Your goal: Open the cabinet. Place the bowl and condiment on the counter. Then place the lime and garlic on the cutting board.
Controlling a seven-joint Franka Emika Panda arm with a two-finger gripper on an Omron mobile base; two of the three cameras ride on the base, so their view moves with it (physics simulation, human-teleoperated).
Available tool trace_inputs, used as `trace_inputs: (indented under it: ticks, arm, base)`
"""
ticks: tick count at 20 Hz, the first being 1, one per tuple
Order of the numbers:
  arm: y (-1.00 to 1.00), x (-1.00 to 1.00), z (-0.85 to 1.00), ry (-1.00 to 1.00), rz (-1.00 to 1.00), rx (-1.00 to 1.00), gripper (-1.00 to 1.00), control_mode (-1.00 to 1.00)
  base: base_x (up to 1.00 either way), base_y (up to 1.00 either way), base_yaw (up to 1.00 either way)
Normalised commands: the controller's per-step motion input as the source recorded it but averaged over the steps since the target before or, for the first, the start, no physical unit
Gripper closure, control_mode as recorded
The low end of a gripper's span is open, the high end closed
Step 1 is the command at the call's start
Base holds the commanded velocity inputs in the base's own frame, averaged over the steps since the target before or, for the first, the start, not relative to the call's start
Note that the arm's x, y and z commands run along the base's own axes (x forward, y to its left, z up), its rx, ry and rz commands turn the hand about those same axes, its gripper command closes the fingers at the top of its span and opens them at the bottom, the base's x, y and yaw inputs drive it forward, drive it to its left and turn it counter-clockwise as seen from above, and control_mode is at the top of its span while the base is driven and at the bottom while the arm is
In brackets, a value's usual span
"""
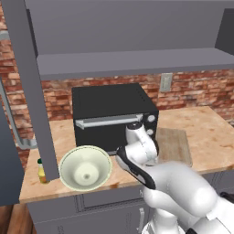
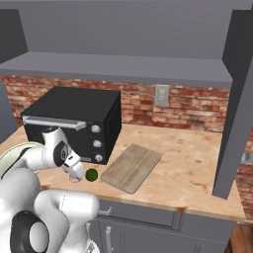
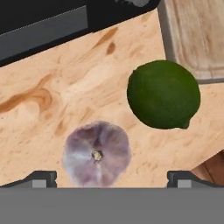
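Observation:
In the hand view, the pale garlic (image 3: 96, 153) lies on the counter (image 3: 57, 109) straight below my gripper (image 3: 111, 180), which is open with its tips wide on either side of the bulb. The dark green lime (image 3: 162, 94) rests just right of the garlic, beside a corner of the cutting board (image 3: 197, 35). In the right base view the gripper (image 2: 76, 176) points down at the counter's front edge with the lime (image 2: 91, 174) next to it and the board (image 2: 131, 167) to its right. The bowl (image 1: 85, 167) and yellow condiment (image 1: 41, 171) stand on the counter (image 1: 205, 132). The cabinet (image 1: 132, 61) is open.
A black oven (image 1: 114, 114) stands at the back of the counter, behind the gripper. The open cabinet doors (image 1: 27, 91) (image 2: 237, 99) hang out over the counter at left and right. A wall outlet (image 2: 161, 95) sits on the brick wall.

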Motion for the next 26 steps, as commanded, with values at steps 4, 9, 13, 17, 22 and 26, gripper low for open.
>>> trace_inputs:
  ticks: [4,9,13,17,22,26]
  arm:
    - [-0.19,-0.13,-0.49,-0.01,0.00,0.01,-1.00,-1.00]
    - [0.00,-0.20,-0.62,-0.06,0.00,0.01,-1.00,-1.00]
    - [-0.15,-0.08,-0.66,-0.12,0.00,0.03,-1.00,-1.00]
    - [-0.61,-0.23,-0.82,-0.09,0.00,0.03,-1.00,-1.00]
    - [-0.71,-0.33,-0.74,-0.04,0.00,0.03,-1.00,-1.00]
    - [-0.53,-0.44,-0.55,-0.08,0.00,0.02,1.00,-1.00]
  base:
    - [0.00,0.00,0.00]
    - [0.00,0.00,0.00]
    - [0.00,0.00,0.00]
    - [0.00,0.00,0.00]
    - [0.00,0.00,0.00]
    - [0.00,0.00,0.00]
